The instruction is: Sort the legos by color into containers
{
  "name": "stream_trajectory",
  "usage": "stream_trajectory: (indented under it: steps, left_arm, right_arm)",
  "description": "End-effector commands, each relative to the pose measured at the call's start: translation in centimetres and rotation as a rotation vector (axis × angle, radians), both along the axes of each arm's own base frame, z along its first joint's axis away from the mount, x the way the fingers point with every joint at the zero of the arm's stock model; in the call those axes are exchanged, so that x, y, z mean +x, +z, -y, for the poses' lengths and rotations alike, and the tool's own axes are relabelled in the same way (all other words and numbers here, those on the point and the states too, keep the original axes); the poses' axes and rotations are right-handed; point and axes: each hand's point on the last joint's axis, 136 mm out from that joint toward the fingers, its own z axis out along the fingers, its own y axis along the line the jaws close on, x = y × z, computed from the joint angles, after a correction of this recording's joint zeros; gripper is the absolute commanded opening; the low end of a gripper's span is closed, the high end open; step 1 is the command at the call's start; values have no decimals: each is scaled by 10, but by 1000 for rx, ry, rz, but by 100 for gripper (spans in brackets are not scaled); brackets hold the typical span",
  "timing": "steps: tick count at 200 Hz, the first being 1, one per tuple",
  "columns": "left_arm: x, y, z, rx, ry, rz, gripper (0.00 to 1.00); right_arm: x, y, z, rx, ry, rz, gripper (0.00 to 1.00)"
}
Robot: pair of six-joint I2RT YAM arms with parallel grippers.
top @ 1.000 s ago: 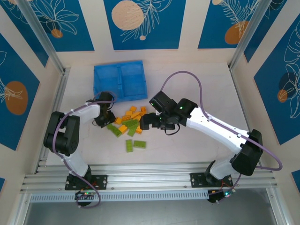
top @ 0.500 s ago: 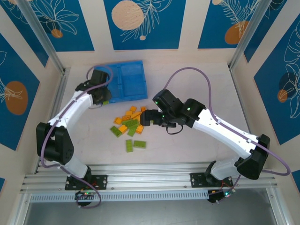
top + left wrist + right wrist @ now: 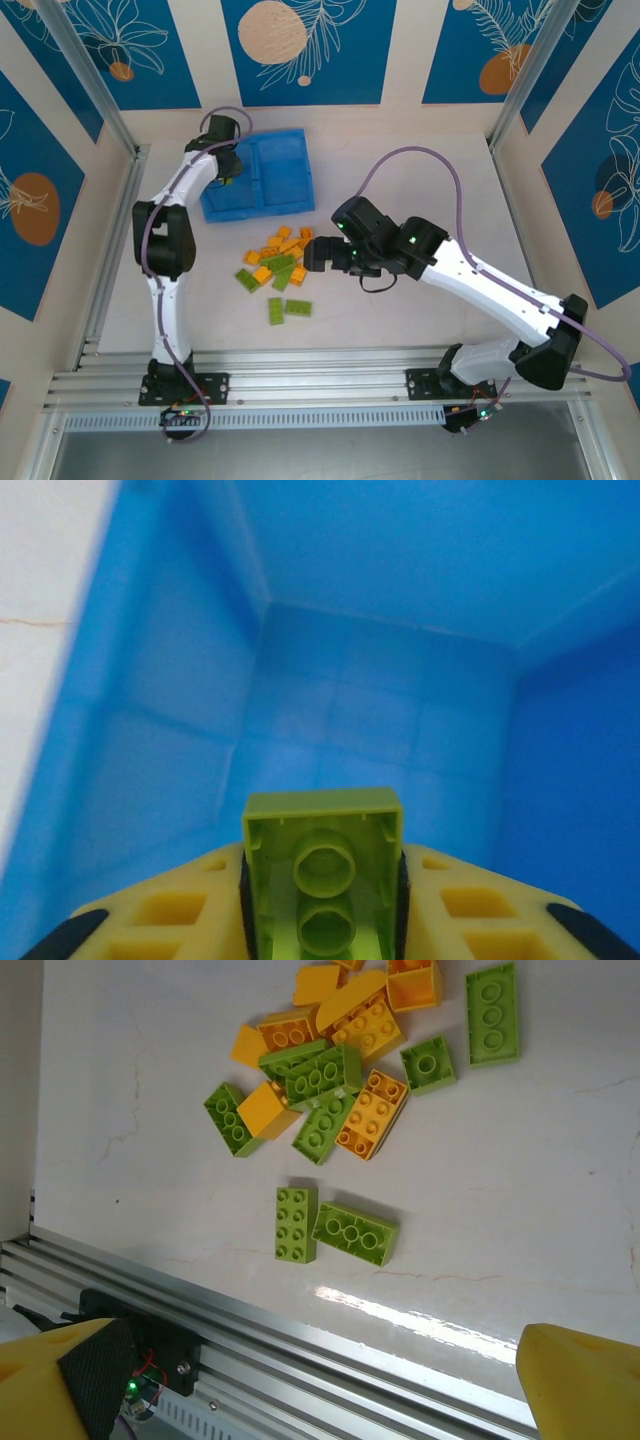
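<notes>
Over the left compartment (image 3: 225,203) of the blue tray (image 3: 285,180), my left gripper (image 3: 228,168) is shut on a lime green lego (image 3: 322,825). In the left wrist view the gripper (image 3: 322,880) holds it hollow side up, above the blue tray floor (image 3: 400,710). A pile of green and orange-yellow legos (image 3: 276,260) lies mid-table. My right gripper (image 3: 308,253) stands open beside the pile's right edge, holding nothing. The right wrist view has that pile (image 3: 330,1080) at the top. Two green legos (image 3: 296,1223) (image 3: 355,1233) lie apart below it, between the wide fingers of the gripper (image 3: 320,1390).
An aluminium rail (image 3: 320,365) runs along the near table edge, close to the two separate green legos (image 3: 286,309). Another rail (image 3: 115,240) borders the left side. Wall panels enclose the table at the back and sides.
My left arm swung from the pile up to the tray's left compartment, carrying the green lego. My right gripper drew back slightly and stayed open.
</notes>
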Motion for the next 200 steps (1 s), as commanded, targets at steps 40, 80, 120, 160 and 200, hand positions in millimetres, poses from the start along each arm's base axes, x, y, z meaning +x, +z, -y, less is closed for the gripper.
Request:
stream_trajectory:
  steps: [40, 80, 120, 160, 200]
  left_arm:
    - [4, 50, -5, -53, -3, 68, 57]
    - [-37, 137, 17, -202, -79, 220, 55]
    - [-132, 210, 71, -325, -369, 408, 51]
    - [-244, 194, 104, -232, -676, 400, 52]
    - [-322, 157, 114, -268, -895, 318, 60]
  right_arm:
    - [1, -1, 15, -32, -57, 33, 99]
    - [30, -10, 9, -78, -58, 91, 99]
    - [79, -38, -4, -165, -63, 85, 100]
    - [129, -76, -29, -223, -51, 54, 97]
    - [171, -114, -50, -273, -58, 42, 85]
